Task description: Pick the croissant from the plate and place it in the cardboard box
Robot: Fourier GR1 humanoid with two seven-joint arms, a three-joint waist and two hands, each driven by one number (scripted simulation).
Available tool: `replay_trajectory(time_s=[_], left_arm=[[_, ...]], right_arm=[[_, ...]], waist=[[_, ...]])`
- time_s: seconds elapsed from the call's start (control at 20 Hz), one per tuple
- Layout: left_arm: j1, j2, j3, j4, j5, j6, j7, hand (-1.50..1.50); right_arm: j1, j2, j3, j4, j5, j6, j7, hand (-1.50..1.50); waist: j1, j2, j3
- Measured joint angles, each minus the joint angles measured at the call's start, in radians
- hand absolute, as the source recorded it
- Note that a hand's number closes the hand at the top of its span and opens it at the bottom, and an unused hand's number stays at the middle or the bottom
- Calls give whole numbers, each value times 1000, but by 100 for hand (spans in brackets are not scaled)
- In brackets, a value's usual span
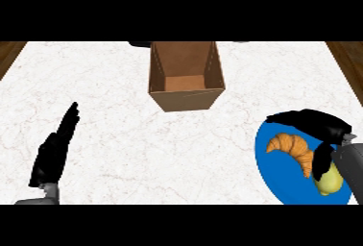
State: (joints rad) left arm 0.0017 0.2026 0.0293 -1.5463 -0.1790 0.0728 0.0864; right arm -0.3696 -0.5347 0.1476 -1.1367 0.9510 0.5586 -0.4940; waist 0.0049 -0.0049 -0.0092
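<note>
A golden-brown croissant [293,149] lies on a blue plate [278,168] at the lower right of the counter. My right hand [320,126] hovers over the plate's far right side, fingers stretched left above the croissant and thumb hanging down beside it, open and holding nothing. A tall open cardboard box [186,77] stands at the middle back of the counter, its inside bare. My left hand [55,151] rests open at the lower left, fingers straight and pointing away from me.
A yellow pear-like fruit [328,181] lies on the plate just right of the croissant, partly under my right forearm. The counter top is white marble [106,86], with dark wood showing at its far left and right edges.
</note>
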Motion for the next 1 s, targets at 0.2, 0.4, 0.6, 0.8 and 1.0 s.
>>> replay_trajectory(time_s=[0.2,0.4,0.6,0.8,1.0], left_arm=[[2,-16,-9,0,-21,5,1,0],[-16,-12,6,18,-15,-4,-2,0],[-7,-12,8,7,-10,-17,-7,0],[-42,-19,-19,9,-12,-37,-12,0],[-55,-23,-39,-4,-16,-50,-13,0]], right_arm=[[-5,10,-10,19,12,-39,-32,150],[-9,29,-34,53,39,-169,-68,150],[-74,37,-57,146,64,-268,-129,150],[-258,33,-57,271,101,-304,-170,150],[-387,18,-75,394,118,-366,-238,150]], waist=[[0,2,3],[0,3,4],[11,7,7],[72,30,11],[113,45,14]])
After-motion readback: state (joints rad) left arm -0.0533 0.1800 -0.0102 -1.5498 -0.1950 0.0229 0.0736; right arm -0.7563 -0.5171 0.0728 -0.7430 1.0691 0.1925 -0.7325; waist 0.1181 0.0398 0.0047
